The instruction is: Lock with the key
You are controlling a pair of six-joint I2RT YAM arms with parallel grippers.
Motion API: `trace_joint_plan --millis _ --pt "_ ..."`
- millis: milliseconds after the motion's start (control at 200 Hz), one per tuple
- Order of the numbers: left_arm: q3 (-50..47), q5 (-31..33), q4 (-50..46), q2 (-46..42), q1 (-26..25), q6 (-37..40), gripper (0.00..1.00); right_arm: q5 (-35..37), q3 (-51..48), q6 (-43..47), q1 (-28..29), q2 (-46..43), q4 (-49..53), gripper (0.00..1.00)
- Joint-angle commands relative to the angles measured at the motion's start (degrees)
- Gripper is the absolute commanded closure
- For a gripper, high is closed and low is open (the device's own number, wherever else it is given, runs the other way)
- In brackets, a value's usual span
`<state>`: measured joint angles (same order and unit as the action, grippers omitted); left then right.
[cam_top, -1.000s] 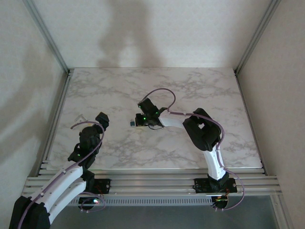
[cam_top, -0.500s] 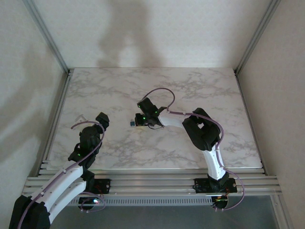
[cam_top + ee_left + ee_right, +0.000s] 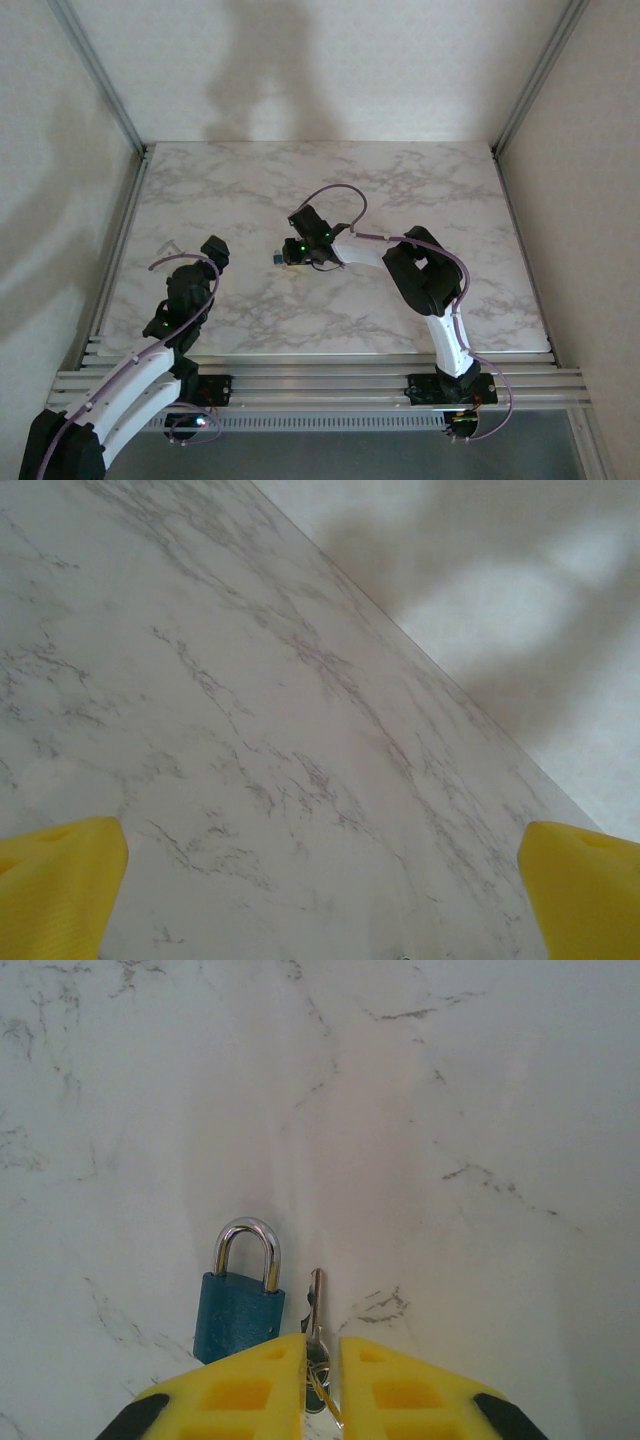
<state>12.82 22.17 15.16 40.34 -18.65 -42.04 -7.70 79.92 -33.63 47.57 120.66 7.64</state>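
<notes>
A blue padlock (image 3: 238, 1310) with a silver shackle lies flat on the marble table (image 3: 450, 1110), shackle pointing away from me. Just right of it lies the silver key (image 3: 316, 1305), blade forward, its head and ring between the yellow fingers of my right gripper (image 3: 322, 1350). The jaws stand a narrow gap apart, with a slit showing to the right of the key head. From above, the right gripper (image 3: 284, 256) sits mid-table with the padlock (image 3: 274, 258) at its tip. My left gripper (image 3: 215, 247) is open over bare marble, its fingertips (image 3: 60, 880) spread wide.
Aluminium frame posts (image 3: 100, 75) and white walls close in the table on three sides. A slotted rail (image 3: 320, 380) runs along the near edge by the arm bases. Bare marble lies all round the padlock.
The right arm and padlock stay in the same spot in the top view. The left arm has not moved.
</notes>
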Motion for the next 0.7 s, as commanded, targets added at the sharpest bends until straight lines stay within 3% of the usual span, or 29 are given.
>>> trace_joint_plan --millis 0,145,390,621,651,671,681,696 --pt "-0.1 1.1 0.6 0.0 -0.2 -0.4 0.01 -0.8 1.4 0.8 0.8 0.3 1.8 0.84" --pt "-0.1 1.2 0.6 -0.1 -0.2 -0.3 0.00 -0.6 1.0 1.2 0.8 -1.0 2.2 0.81" --pt "-0.1 1.3 0.5 0.0 -0.2 -0.3 0.00 0.4 0.9 2.5 0.7 -3.2 3.6 0.64" --pt "0.1 1.5 0.4 -0.2 -0.2 -0.2 0.00 0.7 1.5 4.2 0.9 -6.1 5.4 0.39" --pt "0.0 1.6 0.3 -0.2 -0.2 -0.2 0.00 0.8 1.6 4.5 0.8 -6.7 5.5 0.34" --pt "0.0 1.6 0.3 -0.3 -0.2 -0.1 0.00 0.9 1.6 4.6 0.9 -7.2 5.6 0.24" --pt "0.0 1.7 0.3 -0.3 -0.2 -0.1 0.00 0.9 1.5 4.8 0.9 -7.4 5.6 0.08" --pt "0.0 1.6 0.2 -0.3 -0.2 -0.1 0.00 0.8 1.5 4.9 0.8 -7.8 5.6 0.02"
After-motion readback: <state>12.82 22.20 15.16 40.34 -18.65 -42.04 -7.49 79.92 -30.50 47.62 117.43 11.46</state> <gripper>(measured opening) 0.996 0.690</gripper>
